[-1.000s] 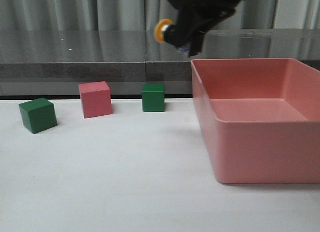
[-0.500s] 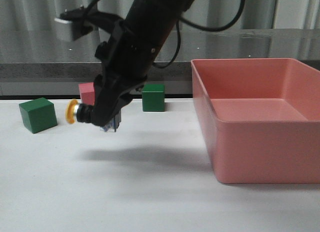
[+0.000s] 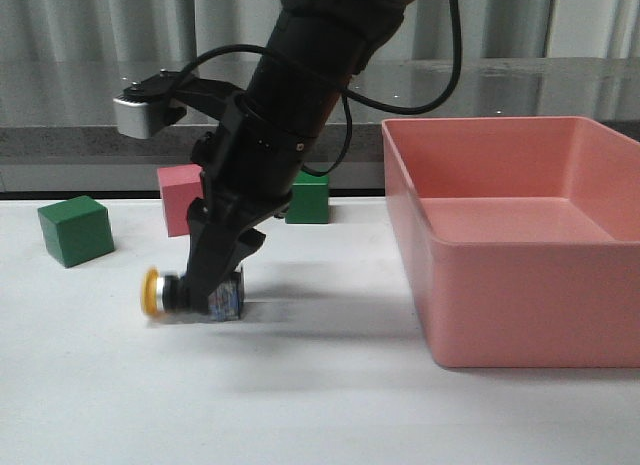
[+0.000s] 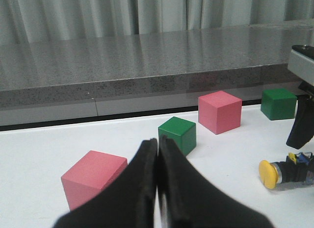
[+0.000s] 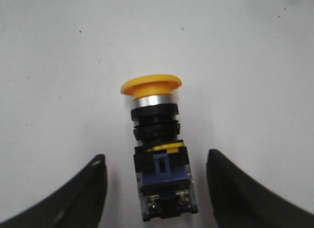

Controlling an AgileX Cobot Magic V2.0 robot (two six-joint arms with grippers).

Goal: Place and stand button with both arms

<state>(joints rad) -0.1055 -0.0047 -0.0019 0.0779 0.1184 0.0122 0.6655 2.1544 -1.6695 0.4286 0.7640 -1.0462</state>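
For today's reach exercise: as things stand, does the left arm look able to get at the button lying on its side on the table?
Probably yes. In the left wrist view the button lies on bare white table, nothing between it and the shut left gripper. Only the right gripper, open around its base, crowds that end.

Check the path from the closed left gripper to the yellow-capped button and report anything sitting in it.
Nothing visible blocks it. In the left wrist view, bare white table runs from the shut left gripper to the yellow-capped push-button, lying on its side. The green cube and pink cube sit beside that line. The open right gripper flanks the button.
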